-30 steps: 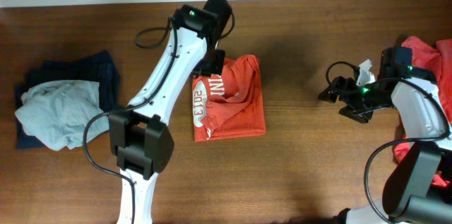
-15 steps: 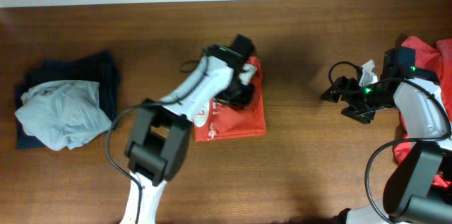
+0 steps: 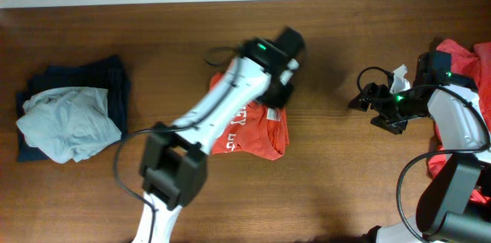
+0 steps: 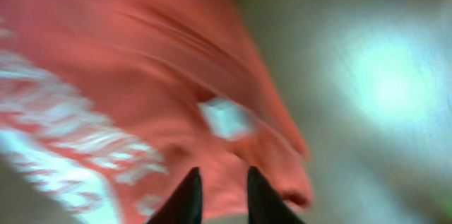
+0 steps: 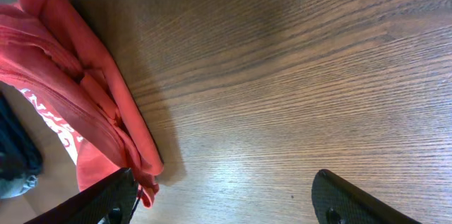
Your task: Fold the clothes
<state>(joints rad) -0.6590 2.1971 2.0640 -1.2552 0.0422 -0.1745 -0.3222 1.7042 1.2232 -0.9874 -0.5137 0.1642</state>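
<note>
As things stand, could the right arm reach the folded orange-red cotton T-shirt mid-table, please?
Probably yes: only bare wooden table lies between the open right gripper and the orange-red T-shirt, though the left gripper is over the corner nearest it.

Soft matt cloth T-shirt lies on a smooth, faintly glossy wood-grain table.

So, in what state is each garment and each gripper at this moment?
T-shirt: roughly folded, rumpled.
Navy garment: folded, partly covered.
Grey garment: crumpled, lying on the navy one.
Red pile: unfolded heap at the right edge.
Left gripper: slightly open over the T-shirt.
Right gripper: wide open, empty.
</note>
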